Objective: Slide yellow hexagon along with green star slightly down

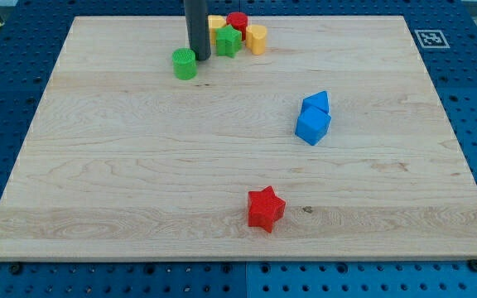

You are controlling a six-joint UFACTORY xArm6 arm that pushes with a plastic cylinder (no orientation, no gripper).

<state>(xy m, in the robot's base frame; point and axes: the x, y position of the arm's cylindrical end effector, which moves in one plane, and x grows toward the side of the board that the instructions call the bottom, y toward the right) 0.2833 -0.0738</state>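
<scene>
Yellow hexagon: a small yellow hexagonal block (257,38) at the far edge of the counter, left end of a tight cluster; flat top, faceted sides.
Green star: a small green star-shaped block (228,41) just right of and in front of the yellow hexagon, touching or nearly so.
Cluster mates: a red cylinder block (237,21) at the back, and a second yellow block (215,26), heart-shaped, at the right end.
My tip: the dark rod's lower end (198,58) rests just left of the green star, between it and a green cylinder block (185,64).
Pincer: none fitted; the arm ends in the plain rod.
Elsewhere: two blue blocks (314,118) touching, at mid-right; a red star block (265,208) near the front.
Counter: pale wooden board (122,165).
</scene>
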